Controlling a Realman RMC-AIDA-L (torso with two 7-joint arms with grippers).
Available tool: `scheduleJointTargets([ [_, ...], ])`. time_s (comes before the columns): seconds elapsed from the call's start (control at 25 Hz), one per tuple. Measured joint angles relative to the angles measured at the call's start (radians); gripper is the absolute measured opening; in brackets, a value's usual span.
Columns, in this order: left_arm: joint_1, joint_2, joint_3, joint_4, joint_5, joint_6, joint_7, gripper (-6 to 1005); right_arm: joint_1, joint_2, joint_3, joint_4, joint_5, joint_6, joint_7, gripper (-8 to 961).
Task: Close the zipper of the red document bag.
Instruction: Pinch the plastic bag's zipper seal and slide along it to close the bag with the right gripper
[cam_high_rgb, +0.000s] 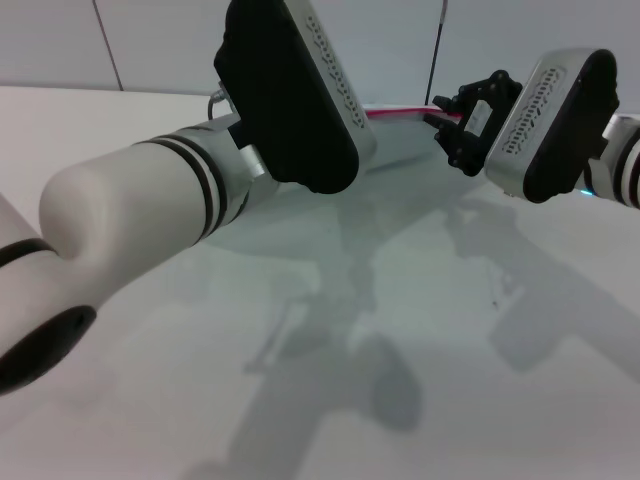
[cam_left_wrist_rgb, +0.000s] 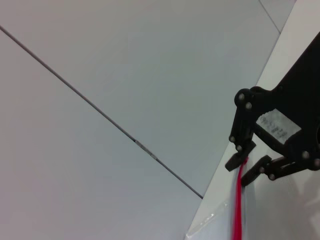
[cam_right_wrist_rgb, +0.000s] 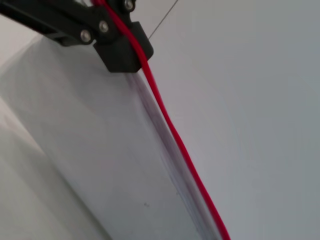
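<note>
Red document bag (cam_high_rgb: 400, 190) is held up above the white table (cam_high_rgb: 420, 400), pale translucent sheet, mostly hidden behind the left arm (cam_high_rgb: 150, 210) in the head view. Its zipper (cam_high_rgb: 395, 113) runs along the bag's far edge as a thin red strip. Right gripper (cam_high_rgb: 447, 118) sits at the right end of the zipper, black fingers down at the strip. Left wrist view shows the right gripper (cam_left_wrist_rgb: 243, 173) with two fingertips (cam_left_wrist_rgb: 234, 162) either side of the red strip, close together, pinching the zipper (cam_left_wrist_rgb: 237, 210) edge. Right wrist view: a black finger (cam_right_wrist_rgb: 117, 50) lies against the zipper (cam_right_wrist_rgb: 170, 125), with the strip running away from it along the clear bag (cam_right_wrist_rgb: 100, 150) edge. Slider too small to find. Left gripper is over the left part of the zipper, hidden behind its own wrist housing in the head view; jaws nearly shut.
</note>
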Motion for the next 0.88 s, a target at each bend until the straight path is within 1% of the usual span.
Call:
scheduleJointTargets([
  [0.24,0.0,0.0,0.0,0.003,0.0,0.001,0.0,37,0.007,-0.001,0.002,0.012,0.0,0.01,0.001,112],
  [0.48,0.002,0.001,0.0,0.01,0.0,0.0,0.0,37,0.016,-0.001,0.0,0.05,0.0,0.072,0.003,47],
  [0.84,0.026,0.003,0.005,0.043,0.0,-0.006,0.001,37,0.026,-0.005,0.014,0.098,0.0,0.145,0.005,36],
  [0.88,0.039,0.004,0.008,0.061,0.005,-0.006,0.002,37,0.029,-0.005,0.017,0.106,0.0,0.155,0.005,35],
])
